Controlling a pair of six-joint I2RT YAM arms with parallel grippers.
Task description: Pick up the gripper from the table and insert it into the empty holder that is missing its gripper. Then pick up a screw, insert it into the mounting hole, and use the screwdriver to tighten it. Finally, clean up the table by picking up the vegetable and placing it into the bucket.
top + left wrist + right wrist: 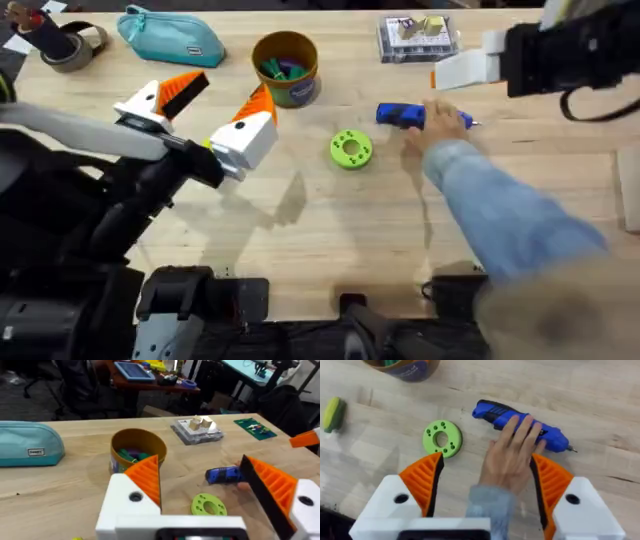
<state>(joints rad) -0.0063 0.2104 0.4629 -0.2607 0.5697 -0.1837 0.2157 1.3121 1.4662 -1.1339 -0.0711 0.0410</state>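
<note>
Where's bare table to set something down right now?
Bare wood lies in front of the green disc, between the left gripper and the person's sleeve. It is crowded around the screwdriver, where a hand rests, and by the bucket.

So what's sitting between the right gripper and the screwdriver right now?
A person's hand lies there, resting on the screwdriver. The right wrist view shows it between the open right gripper fingers; overhead, a blue sleeve reaches in to it.

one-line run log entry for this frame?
left gripper open, idle | right gripper open above table | person's hand on screwdriver | vegetable not in bucket
</note>
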